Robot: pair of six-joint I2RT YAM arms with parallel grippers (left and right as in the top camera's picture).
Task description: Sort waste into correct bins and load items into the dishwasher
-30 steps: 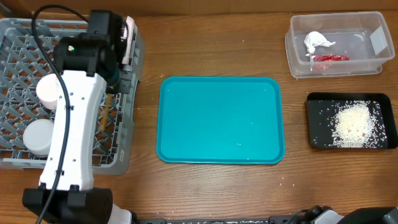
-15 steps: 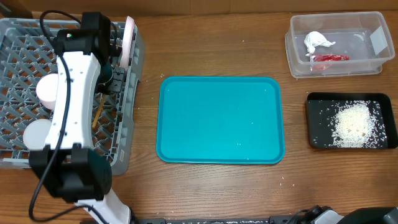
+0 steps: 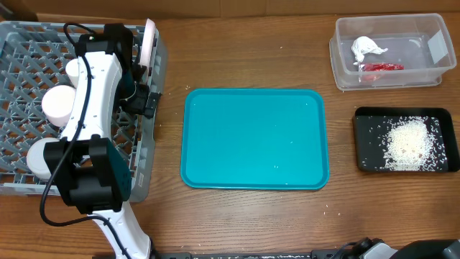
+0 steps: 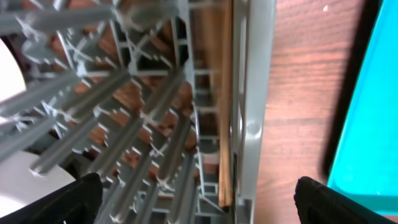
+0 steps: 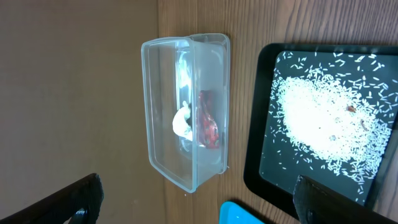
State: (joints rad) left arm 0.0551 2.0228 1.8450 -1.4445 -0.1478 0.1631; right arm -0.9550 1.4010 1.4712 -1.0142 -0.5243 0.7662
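A brown wooden surface (image 3: pixel 244 216) carries everything, seen from overhead. The grey dish rack (image 3: pixel 21 43) fills the 9 to 10 o'clock side, and the left arm reaches over it from 7 o'clock. The left gripper (image 4: pixel 204 200) hangs above the rack's inner right wall. Its fingers are spread wide at the two lower corners of the wrist view, and nothing is between them. A plate (image 3: pixel 149 36) with a pinkish back stands on edge against that same wall, at 12 o'clock from the gripper and just apart from it. Two white round dishes (image 3: pixel 56 106) (image 3: pixel 39 157) sit in the rack at 9 and 8 o'clock from the gripper, partly hidden by the arm. In the left wrist view a thin wooden stick (image 4: pixel 225 93) runs along the rack wall. A teal tray (image 3: pixel 251 137) lies at the centre of the surface. A clear tub (image 3: pixel 388 80) at 2 o'clock holds a white tissue (image 3: pixel 366 49) and a red wrapper (image 3: pixel 381 67), touching each other. A black tray (image 3: pixel 363 122) at 3 o'clock carries a heap of rice (image 3: pixel 410 144). The right gripper (image 5: pixel 202 202) is open wide and empty. In its wrist view the tub lies at 12 o'clock from it, well apart.
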